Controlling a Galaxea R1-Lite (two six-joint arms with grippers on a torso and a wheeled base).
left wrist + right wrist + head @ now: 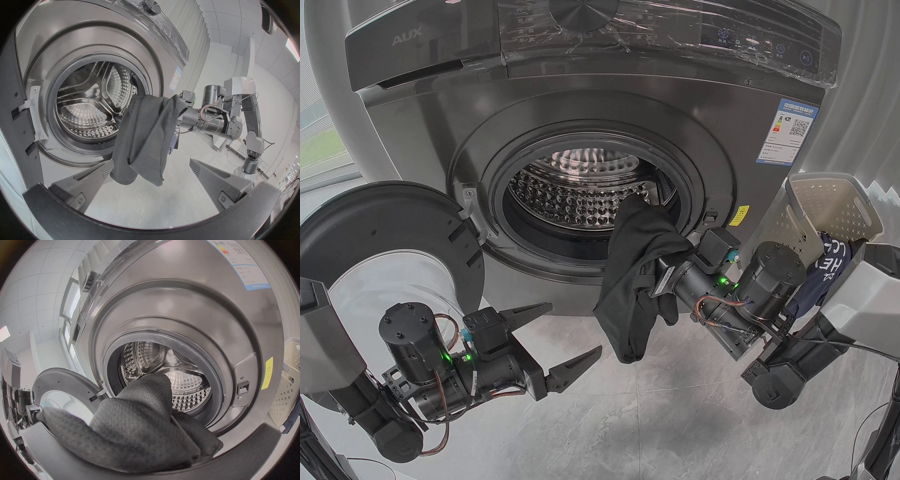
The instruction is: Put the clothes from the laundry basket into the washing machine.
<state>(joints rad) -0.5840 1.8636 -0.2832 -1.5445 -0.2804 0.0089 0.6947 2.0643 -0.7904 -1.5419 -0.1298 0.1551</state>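
Observation:
The grey washing machine (pixel 650 106) stands with its round door (pixel 381 231) swung open to the left and its steel drum (pixel 581 187) bare inside. A black garment (pixel 634 281) hangs in front of the drum's lower right rim. My right gripper (pixel 656 275) is shut on it, and the cloth covers its fingers. In the left wrist view the black garment (pixel 147 131) droops from the right arm before the opening. My left gripper (pixel 575 328) stands open and low at the left, holding nothing. The white laundry basket (pixel 831 206) at the right holds a navy garment (pixel 825 269).
The open door takes up the room left of the drum, just above my left arm. Pale grey floor (pixel 650 412) lies in front of the machine. The basket stands close against the machine's right side, behind my right arm.

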